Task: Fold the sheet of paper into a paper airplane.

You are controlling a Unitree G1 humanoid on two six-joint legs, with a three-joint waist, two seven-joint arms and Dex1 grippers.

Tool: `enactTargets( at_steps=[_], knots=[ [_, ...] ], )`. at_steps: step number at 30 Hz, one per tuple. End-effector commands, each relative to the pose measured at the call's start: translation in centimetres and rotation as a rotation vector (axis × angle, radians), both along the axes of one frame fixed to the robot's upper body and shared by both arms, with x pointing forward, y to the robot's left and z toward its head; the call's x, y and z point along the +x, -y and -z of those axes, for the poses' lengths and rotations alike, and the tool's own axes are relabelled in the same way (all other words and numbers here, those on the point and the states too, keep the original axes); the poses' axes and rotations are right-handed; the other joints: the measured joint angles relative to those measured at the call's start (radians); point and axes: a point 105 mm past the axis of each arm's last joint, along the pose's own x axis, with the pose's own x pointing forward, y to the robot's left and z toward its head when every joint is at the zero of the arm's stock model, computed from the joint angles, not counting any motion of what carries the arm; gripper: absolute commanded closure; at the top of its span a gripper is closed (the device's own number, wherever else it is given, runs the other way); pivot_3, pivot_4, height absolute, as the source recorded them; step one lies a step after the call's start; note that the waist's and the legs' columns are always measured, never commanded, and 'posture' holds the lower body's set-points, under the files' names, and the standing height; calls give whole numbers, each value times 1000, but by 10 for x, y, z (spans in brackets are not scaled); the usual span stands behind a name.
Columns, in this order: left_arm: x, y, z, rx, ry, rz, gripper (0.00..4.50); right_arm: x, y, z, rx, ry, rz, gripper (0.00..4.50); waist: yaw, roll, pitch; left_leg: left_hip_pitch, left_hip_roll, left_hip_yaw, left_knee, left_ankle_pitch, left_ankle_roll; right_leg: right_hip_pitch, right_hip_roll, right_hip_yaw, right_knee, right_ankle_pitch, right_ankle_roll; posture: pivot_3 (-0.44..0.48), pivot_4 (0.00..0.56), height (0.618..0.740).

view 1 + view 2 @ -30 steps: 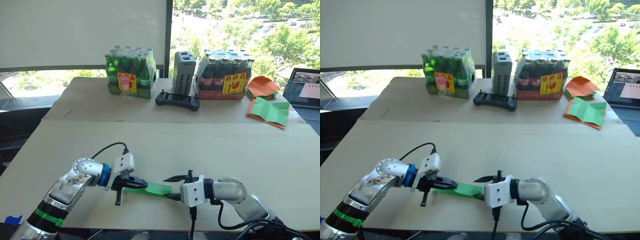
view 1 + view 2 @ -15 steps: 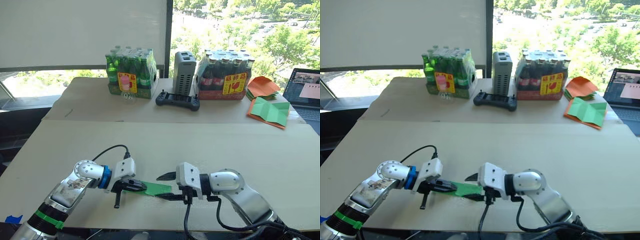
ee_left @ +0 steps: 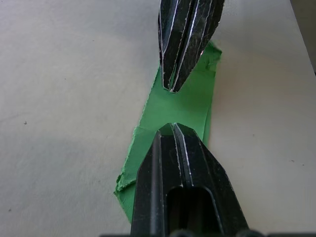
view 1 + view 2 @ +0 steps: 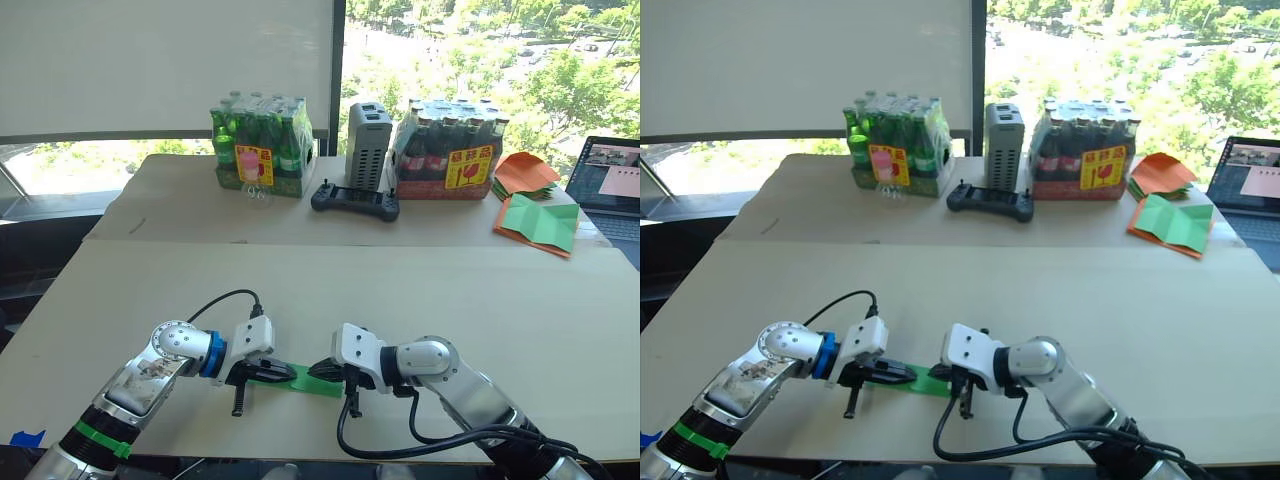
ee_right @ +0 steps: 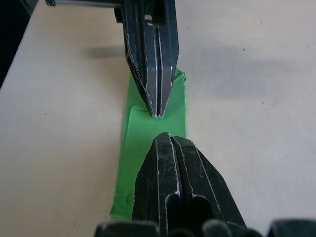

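Green strip is what I've got: the sheet of paper (image 4: 300, 379), already folded down narrow, lies flat near the front edge of the desk (image 4: 420, 290), about mid-width. From my left eye view, my left gripper (image 4: 268, 374) and right gripper (image 4: 328, 371) come in from opposite ends, tips nearly meeting over it.

Left wrist view: my left fingers (image 3: 182, 168) are clenched together on the paper, pinning it rather than pinching around it, with the other gripper's tip just ahead.

Right wrist view: same deal, right fingers (image 5: 175, 173) closed and resting on the strip, left tip pointing back at me.

Worry, I reckon: the tips are so close they could knock together, and any sideways drag would skew the crease or tear thin paper. The front edge is close, so a slip could push it off. Loads of bare desk behind, well short of the bottle packs (image 4: 262, 147).
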Motion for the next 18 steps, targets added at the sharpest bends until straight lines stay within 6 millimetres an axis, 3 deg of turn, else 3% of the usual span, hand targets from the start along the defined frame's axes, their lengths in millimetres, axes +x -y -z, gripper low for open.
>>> enactTargets(
  at_steps=[1, 8, 11, 18],
  knots=[
    [3, -4, 4, 27, 1, -19, 4500, 1, 1, 1, -23, 1, 4, 4481, 0, 0, 0, 0, 0, 0, 0, 0, 0, 0, 0, 0, 0, 0, 0, 0, 150, 675],
    [4, -5, 4, 33, 7, -21, 4500, -3, 9, 16, -85, -49, 5, 4481, 0, 0, 0, 0, 0, 0, 0, 0, 0, 0, 0, 0, 0, 0, 0, 0, 150, 675],
    [6, -7, 3, 34, 15, -28, 4500, -5, 19, 28, -124, -91, 36, 4481, 0, 0, 0, 1, 0, 0, 0, 0, 0, 1, 0, 0, 0, 0, 0, 0, 150, 675],
    [4, -8, 4, 36, 9, -24, 4500, -4, 38, 34, -147, -129, 105, 4481, 10, 0, -1, 10, 0, 0, -2, -1, 2, 11, 0, -1, -3, 0, 0, 0, 150, 675]
  ],
)
